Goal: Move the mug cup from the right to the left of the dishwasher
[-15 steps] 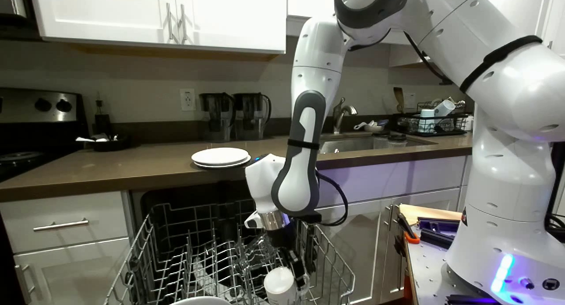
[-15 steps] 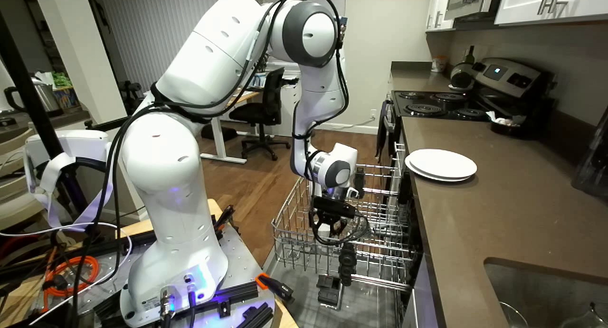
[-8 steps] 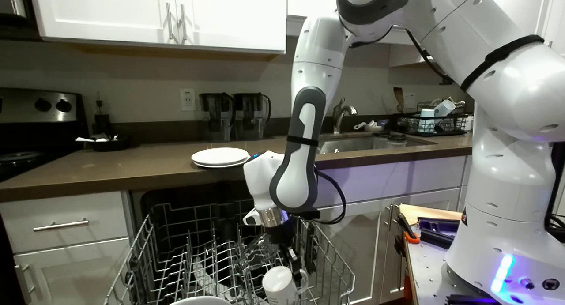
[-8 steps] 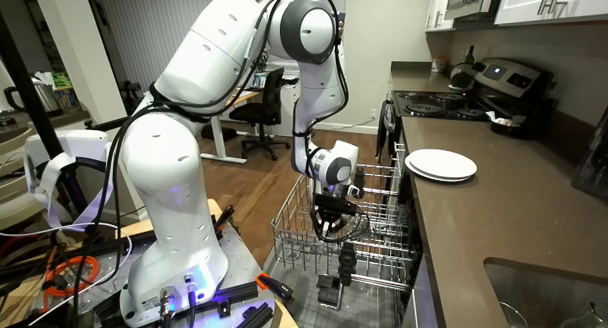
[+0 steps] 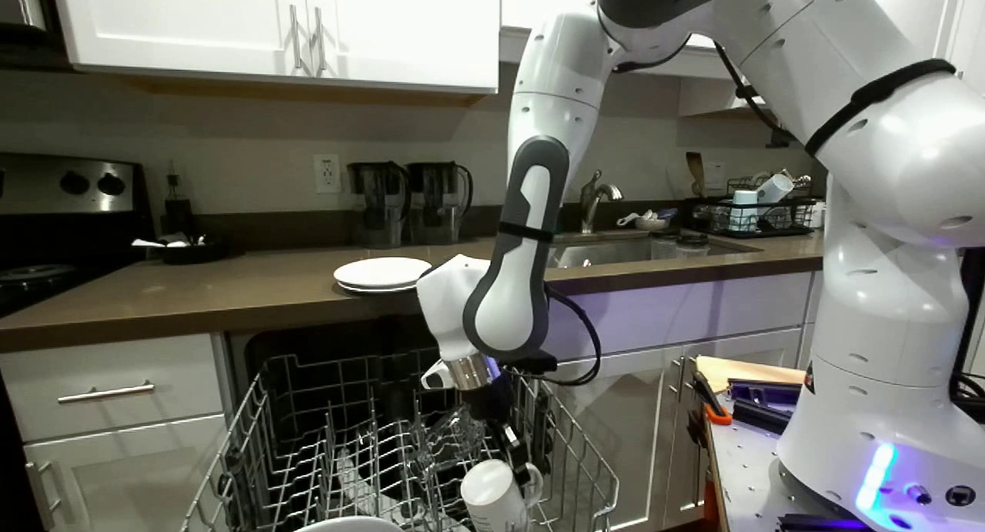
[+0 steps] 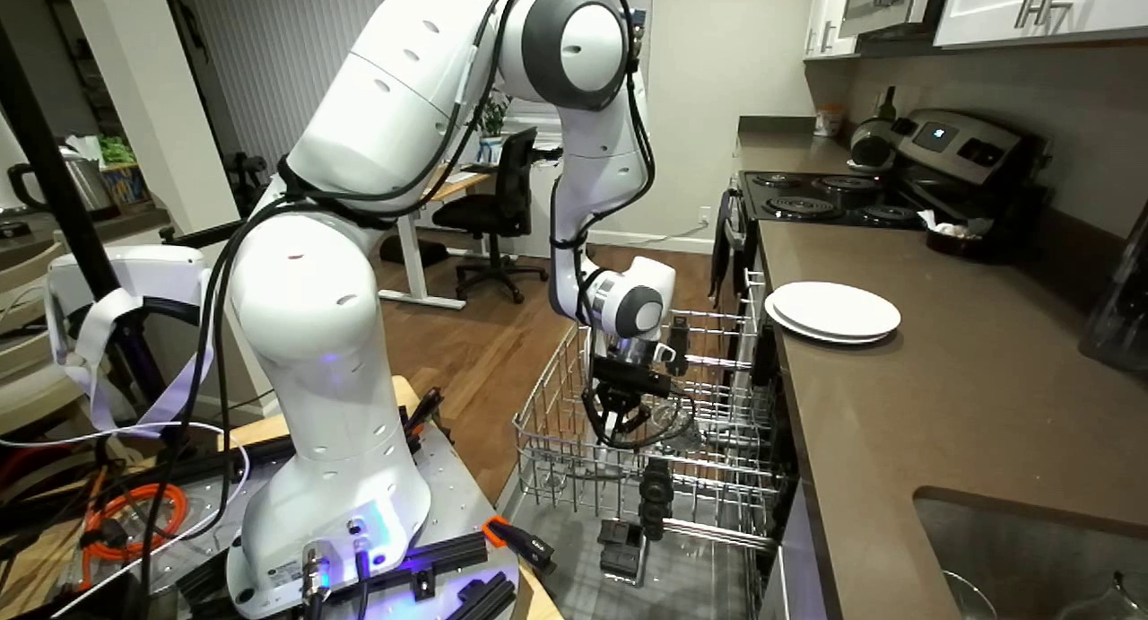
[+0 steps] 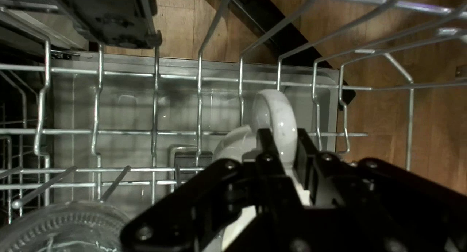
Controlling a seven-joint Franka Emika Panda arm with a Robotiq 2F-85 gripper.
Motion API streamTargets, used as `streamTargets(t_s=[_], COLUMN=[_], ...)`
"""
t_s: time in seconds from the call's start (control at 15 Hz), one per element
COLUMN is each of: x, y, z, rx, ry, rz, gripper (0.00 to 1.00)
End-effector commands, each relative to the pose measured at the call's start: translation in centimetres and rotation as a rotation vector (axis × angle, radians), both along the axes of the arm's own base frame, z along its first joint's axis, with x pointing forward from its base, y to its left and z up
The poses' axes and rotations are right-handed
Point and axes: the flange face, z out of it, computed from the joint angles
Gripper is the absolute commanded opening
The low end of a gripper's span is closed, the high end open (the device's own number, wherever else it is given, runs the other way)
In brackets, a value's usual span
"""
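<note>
White mug (image 5: pixel 496 498), claw (image 7: pixel 284 136) gripping handle (image 7: pixel 281 117)

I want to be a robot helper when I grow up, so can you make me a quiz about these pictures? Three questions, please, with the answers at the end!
1. Which part of the mug cup is the gripper holding?
2. True or false: the white plates sit on the stove.
3. How many pitchers stand beside the wall outlet?

Key:
1. The handle.
2. False; they sit on the counter.
3. Two.
</note>
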Motion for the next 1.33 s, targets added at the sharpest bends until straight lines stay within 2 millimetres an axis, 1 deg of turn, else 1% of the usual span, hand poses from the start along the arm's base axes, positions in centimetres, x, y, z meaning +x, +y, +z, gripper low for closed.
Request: streamTargets(t_s=[0.0,0.33,0.73,1.0,1.13,1.2,1.27], x=[-0.5,-0.3,0.7,2.6,3.8,4.8,5.4], y=[1.2,2.9,4.9,5.9,6.2,6.3,6.4], z=[3.4,7.0,11.8,14.1,14.8,14.9,15.0], rx=[-0.032,-0.058,-0.055,-0.037,-0.034,-0.026,-0.020], ry=[0.032,0.015,-0.033,-0.129,-0.171,-0.191,-0.205], rz=[-0.008,0.018,0.031,0.017,0.006,0.001,-0.001], gripper=[0.09,0.09,0.09,0.09,0.09,0.09,0.09])
